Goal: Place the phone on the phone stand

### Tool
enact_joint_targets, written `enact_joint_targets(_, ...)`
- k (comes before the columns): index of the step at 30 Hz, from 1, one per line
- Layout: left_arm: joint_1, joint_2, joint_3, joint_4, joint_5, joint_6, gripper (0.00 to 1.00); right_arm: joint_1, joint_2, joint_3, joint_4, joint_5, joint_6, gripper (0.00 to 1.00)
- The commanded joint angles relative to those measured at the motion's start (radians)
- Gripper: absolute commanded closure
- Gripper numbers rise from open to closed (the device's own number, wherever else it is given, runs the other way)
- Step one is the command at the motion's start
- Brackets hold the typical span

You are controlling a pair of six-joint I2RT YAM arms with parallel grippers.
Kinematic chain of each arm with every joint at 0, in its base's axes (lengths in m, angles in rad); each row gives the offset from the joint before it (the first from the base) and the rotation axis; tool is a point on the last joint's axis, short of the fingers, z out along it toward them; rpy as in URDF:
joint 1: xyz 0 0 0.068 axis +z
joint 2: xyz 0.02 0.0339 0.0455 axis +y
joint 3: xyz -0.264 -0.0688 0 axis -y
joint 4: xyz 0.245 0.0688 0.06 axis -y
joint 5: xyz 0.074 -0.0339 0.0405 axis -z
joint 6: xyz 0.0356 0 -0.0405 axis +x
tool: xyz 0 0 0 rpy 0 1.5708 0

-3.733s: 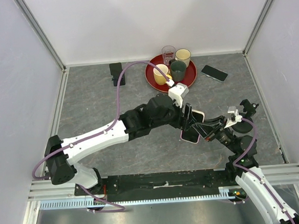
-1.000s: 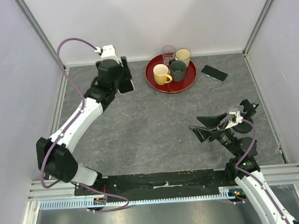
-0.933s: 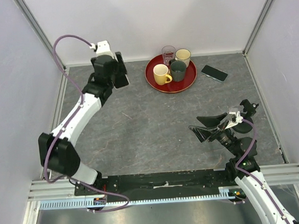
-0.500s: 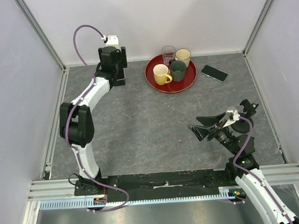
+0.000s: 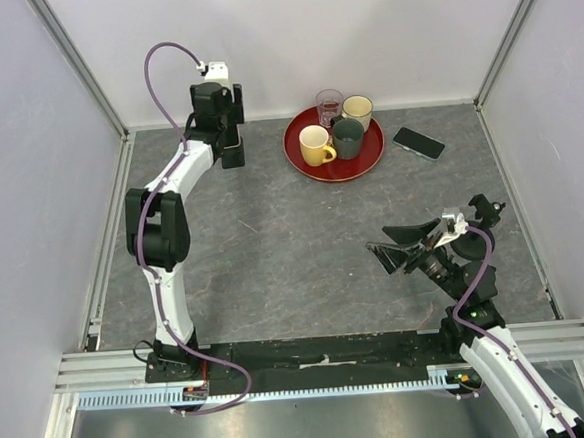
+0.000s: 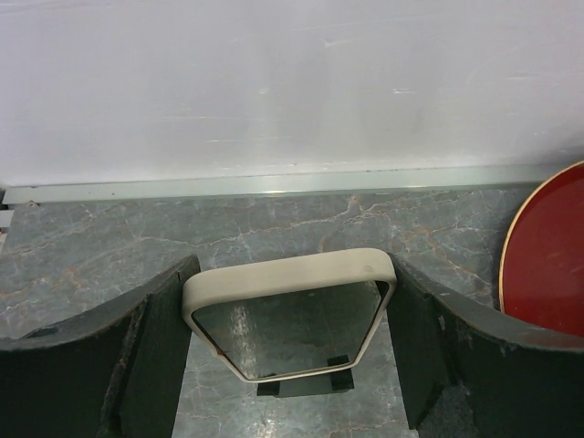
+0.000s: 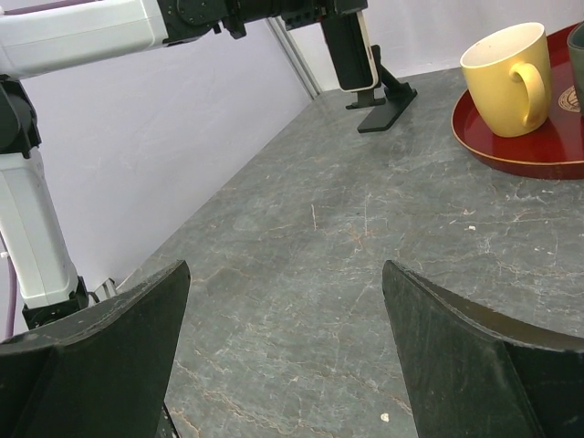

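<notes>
Cream-cased rectangular phone, clamped upright in left gripper, aligns with black plastic phone stand for seating; right gripper stands spread, empty.

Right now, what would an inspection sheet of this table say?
Surface: grey marbled table, no spills.
Job's things: cream-cased phone upright at the black stand; seated or not, cannot tell.
Clutter: red tray with yellow mug, dark mug, cream mug, glass; dark phone lying beside it.
Grippers: left gripper shut on the phone; right gripper open, empty, above the table.
Cables: purple cable arching over the left arm; another along the right.
Surroundings: white walls, metal rails.
</notes>
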Motion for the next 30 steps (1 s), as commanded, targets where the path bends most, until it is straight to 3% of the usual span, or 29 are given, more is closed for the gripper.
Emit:
enact_joint_targets(1,0.003,0.023,0.080,0.072,0.013,0.035,0.98,0.002,0.004,-0.136,0.062,0.002,-0.004,0.07)
enact_joint_targets(30,0.032,0.078,0.053,0.055,0.026,-0.014,0.98,0.002,0.044,-0.145,0.098,0.001,-0.001,0.07)
